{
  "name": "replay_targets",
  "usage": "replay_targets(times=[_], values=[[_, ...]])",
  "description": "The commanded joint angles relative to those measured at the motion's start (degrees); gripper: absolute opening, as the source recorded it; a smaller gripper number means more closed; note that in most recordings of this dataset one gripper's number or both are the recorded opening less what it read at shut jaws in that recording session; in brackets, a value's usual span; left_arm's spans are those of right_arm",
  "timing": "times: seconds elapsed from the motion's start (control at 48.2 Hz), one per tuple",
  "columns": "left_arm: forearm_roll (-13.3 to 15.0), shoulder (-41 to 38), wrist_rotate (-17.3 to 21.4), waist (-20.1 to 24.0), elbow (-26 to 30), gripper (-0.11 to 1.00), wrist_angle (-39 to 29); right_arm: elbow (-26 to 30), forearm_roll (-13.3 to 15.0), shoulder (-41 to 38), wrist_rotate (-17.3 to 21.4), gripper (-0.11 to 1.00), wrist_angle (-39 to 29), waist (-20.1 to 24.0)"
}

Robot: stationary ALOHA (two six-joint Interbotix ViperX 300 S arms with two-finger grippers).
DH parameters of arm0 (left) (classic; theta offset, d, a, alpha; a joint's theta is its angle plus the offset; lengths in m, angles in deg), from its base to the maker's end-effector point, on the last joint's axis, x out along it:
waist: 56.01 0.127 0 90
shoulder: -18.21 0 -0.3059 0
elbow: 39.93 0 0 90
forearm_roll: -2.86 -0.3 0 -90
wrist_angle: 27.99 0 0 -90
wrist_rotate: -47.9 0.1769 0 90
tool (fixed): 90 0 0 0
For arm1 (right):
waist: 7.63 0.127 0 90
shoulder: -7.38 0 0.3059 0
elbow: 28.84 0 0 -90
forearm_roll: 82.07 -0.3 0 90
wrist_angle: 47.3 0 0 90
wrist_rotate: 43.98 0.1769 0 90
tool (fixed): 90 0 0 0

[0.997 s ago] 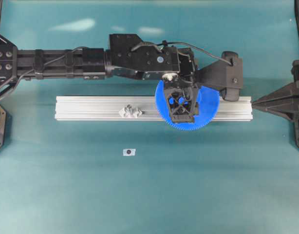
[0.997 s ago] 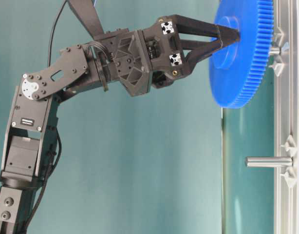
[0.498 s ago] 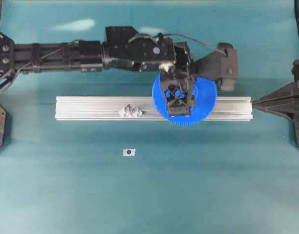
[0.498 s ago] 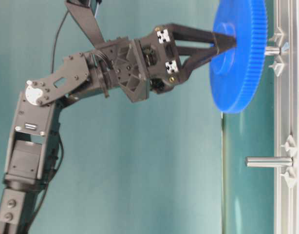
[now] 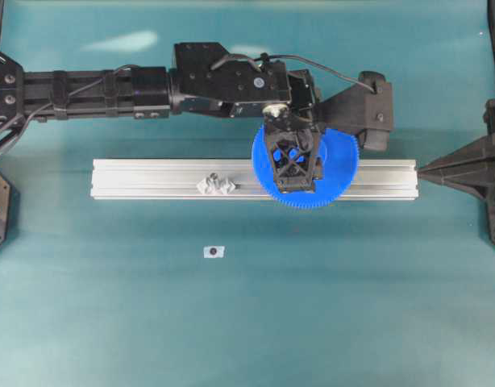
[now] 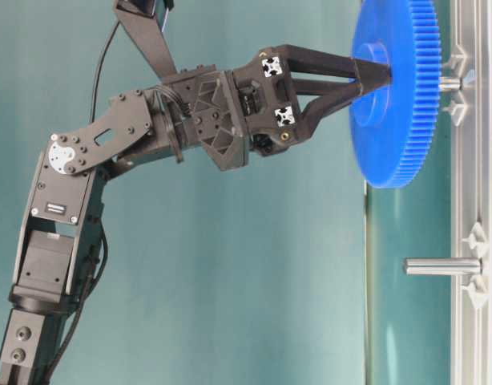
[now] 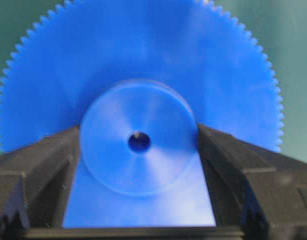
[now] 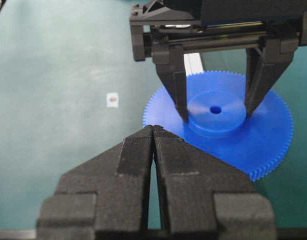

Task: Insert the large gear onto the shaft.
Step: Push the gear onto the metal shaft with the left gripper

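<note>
The large gear [image 5: 332, 173] — bright blue, finely toothed, raised round hub with a small centre hole — lies flat, face up, over the shaft [image 6: 449, 83], a thin silver pin — upright between diamond-shaped mounts.

Left arm stretched across from the left, wrist bent down; left pincer [image 5: 293, 161] clamps the large gear [image 5: 338, 173] by its hub. Right pincer [image 8: 152, 131] closed, fingertips together, parked at right edge.
</note>
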Motion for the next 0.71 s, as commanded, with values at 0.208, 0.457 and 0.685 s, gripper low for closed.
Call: replay_targets(times=[0.208, 0.457, 0.685], values=[[-0.35, 0.97, -0.18, 1.41, 0.7, 0.76, -0.18, 0.53, 0.09, -0.35, 0.53, 0.08, 0.35, -0.18], [-0.35, 0.97, -0.26, 1.23, 0.7, 0.76, 0.09, 0.62, 0.0, -0.35, 0.53, 0.08, 0.26, -0.09], [-0.35, 0.88, 0.0, 0.97, 0.7, 0.76, 0.18, 0.62, 0.09, -0.35, 0.53, 0.08, 0.26, -0.09]])
